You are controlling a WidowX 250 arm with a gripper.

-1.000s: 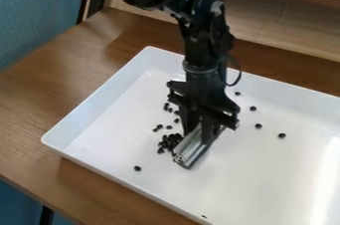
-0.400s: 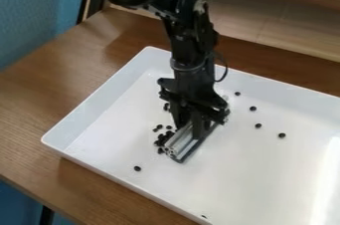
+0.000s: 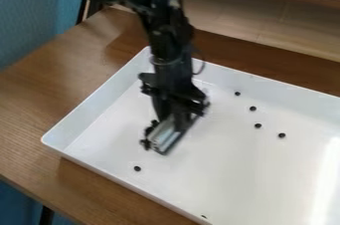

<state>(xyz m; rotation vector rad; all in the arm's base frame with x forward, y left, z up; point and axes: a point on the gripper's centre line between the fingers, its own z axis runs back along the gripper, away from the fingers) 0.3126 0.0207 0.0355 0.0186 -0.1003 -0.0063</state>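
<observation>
Leftward across the white tray have moved the gripper and the ribbed silver bar, black beads bunched at its left side. Fingers parted by its width clasp it; likely stiff, light, slick, best gripped across mid-length.

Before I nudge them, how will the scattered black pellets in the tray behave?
The black pellets look small and rounded, so they may roll at a touch. The white tray looks glossy, so they probably slide easily, though its raised walls should stop them.
</observation>
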